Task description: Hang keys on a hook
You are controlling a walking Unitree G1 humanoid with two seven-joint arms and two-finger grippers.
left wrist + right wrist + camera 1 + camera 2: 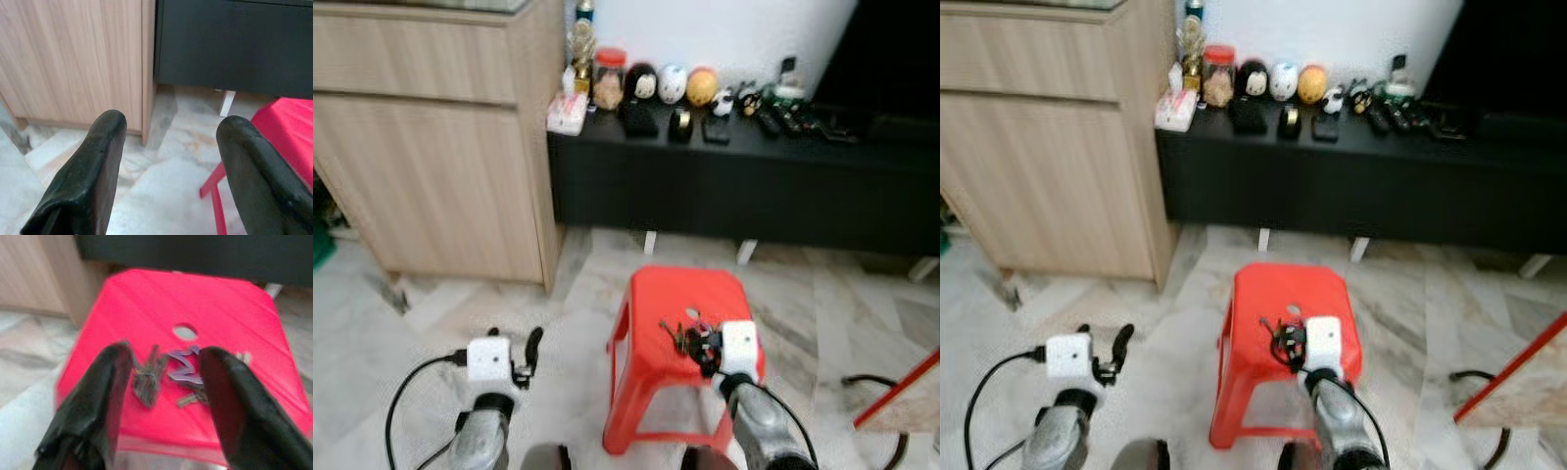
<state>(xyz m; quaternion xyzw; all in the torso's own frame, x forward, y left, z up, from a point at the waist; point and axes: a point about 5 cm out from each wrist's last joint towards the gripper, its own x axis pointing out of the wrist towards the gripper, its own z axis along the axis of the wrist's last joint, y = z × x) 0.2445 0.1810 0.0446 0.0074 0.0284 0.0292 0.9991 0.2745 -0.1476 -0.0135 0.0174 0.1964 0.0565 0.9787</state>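
Progress: I judge it early, keys [168,374] lie unlifted on red stool [705,294]
Right gripper [164,382]: fingers spread around them
Left gripper [168,161]: parted, idle at 9 o'clock
Left: grasp, hang

- No text, label, brand, number or sign can be read in any of the views.
- The jar [609,78] and the small box [567,113] on the black cabinet [744,186] are too blurred to show any letters.
- The red stool [690,294] and the keys [171,372] on it carry no marking that can be made out.
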